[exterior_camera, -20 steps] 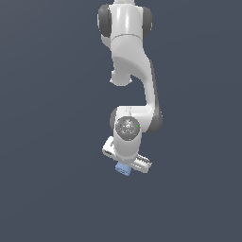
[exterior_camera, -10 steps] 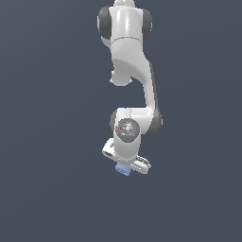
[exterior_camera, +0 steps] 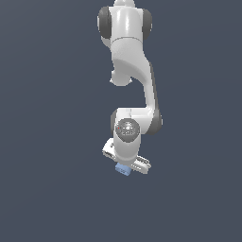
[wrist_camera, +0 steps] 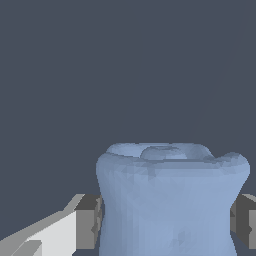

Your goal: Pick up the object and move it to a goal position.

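Between the grey pads [wrist_camera: 89, 222] of the gripper [exterior_camera: 125, 166], the light-blue object [wrist_camera: 170, 200] sits clamped on both sides, held under the white arm [exterior_camera: 130, 66] against a plain dark background

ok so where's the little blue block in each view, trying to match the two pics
Exterior view: the light-blue block is small, low and near centre, tucked under the white gripper at the arm's end.
Wrist view: the block fills the lower middle, close up, between two grey pads.
Shared landmark: the gripper, its jaws closed on the block's sides.
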Controlling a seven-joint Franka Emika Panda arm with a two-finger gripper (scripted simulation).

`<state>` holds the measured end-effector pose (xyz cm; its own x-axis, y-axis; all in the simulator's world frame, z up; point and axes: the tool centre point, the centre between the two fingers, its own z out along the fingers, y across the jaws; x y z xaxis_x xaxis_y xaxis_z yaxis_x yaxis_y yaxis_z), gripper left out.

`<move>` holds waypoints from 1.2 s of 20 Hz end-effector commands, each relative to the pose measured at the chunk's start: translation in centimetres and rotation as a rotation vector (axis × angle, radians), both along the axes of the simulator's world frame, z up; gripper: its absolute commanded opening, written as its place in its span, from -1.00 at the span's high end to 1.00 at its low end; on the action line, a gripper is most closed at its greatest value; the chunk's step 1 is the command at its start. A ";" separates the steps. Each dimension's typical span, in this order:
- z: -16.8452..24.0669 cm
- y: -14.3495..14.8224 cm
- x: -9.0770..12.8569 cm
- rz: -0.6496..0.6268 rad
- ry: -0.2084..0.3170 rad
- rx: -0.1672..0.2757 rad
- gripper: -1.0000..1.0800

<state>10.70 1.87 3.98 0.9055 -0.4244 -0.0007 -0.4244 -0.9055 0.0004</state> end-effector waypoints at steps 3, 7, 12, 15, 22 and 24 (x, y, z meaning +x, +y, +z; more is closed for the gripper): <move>0.2 0.1 -0.3 0.000 -0.001 0.000 1.00; 0.6 0.3 -1.0 0.000 -0.001 0.000 1.00; 1.5 0.7 -2.5 0.000 -0.001 0.000 1.00; 2.2 1.0 -3.7 0.000 -0.001 0.000 1.00; 3.9 1.8 -6.5 0.000 -0.001 0.000 1.00; 4.3 2.0 -7.2 0.000 -0.001 0.000 1.00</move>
<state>4.07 3.72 7.98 0.9056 -0.4241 -0.0004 -0.4241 -0.9056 0.0002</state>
